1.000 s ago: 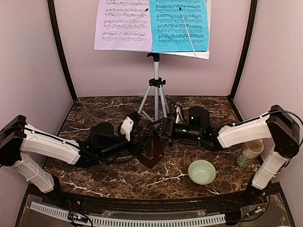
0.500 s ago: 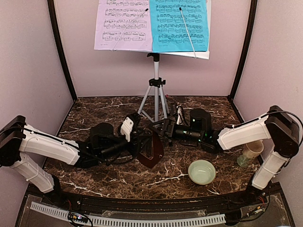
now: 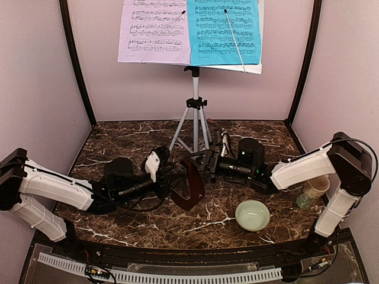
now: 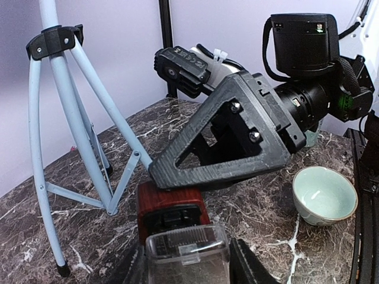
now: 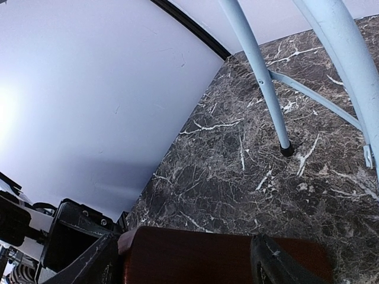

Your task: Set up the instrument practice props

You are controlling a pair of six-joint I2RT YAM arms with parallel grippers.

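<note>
Nearest, metronome (image 3: 188, 184): caught between both sets of jaws, standing upright.
Left gripper (image 3: 172, 180): jaws pinching the clear cover (image 4: 186, 251) end.
Right gripper (image 3: 201, 163): jaws clamped on the reddish-brown body, opposite side.
Music stand (image 3: 195, 112): beyond both jaws, upright, which looks finished.
Lavender page (image 3: 155, 31), cyan page (image 3: 225, 31): side by side on it; only the metronome seems left to do.

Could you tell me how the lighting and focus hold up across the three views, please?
Top external: even light, sharp, though the dark metronome blends into the marble table. Left wrist: its clear cover is soft, close to the lens. Right wrist: the wall washes out bright at left.
</note>
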